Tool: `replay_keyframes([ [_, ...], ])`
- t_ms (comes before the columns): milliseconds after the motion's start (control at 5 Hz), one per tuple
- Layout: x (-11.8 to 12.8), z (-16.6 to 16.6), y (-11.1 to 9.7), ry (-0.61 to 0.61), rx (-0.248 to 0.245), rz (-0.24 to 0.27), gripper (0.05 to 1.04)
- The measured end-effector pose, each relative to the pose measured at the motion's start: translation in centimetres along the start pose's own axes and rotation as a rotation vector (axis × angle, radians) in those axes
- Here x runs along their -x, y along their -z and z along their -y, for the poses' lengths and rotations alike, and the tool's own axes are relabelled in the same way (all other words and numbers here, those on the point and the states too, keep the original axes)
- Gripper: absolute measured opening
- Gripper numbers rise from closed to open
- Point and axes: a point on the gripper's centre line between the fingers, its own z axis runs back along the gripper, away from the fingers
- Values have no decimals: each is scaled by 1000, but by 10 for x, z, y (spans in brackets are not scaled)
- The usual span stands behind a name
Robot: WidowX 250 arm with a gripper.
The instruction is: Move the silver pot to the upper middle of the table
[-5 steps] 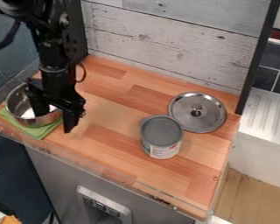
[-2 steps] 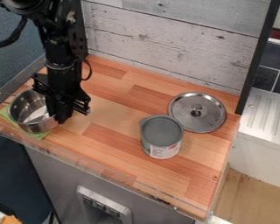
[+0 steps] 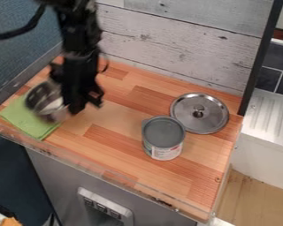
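Black 2-finger gripper (image 3: 75, 107) at R wall of shiny silver metal pot (image 3: 39, 102), L side of view; closed on pot's rim, afaict w/ the blur. Pot is over upper part of folded green cloth (image 3: 28, 121) and wood beyond it, near L edge of light-brown wooden tabletop (image 3: 117, 130), so not at upper mid. Black robot arm (image 3: 79, 50) comes in from top L, above gripper. Grey-topped can w/ pale label (image 3: 163, 132) upright on R half of table, well apart from pot. Round silver metal lid w/ knob (image 3: 213, 118) lies flat just behind can, a bit to R, knob up. Whitewashed wood-plank panel (image 3: 173, 42) stands along table's back edge; white ribbed drainboard (image 3: 273, 112) off to R.
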Motion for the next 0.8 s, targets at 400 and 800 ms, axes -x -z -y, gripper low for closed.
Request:
replay_keyframes([
  [400,-86,51,-45,231,-36,77,77],
  [800,-116,79,-5,312,47,18,77],
])
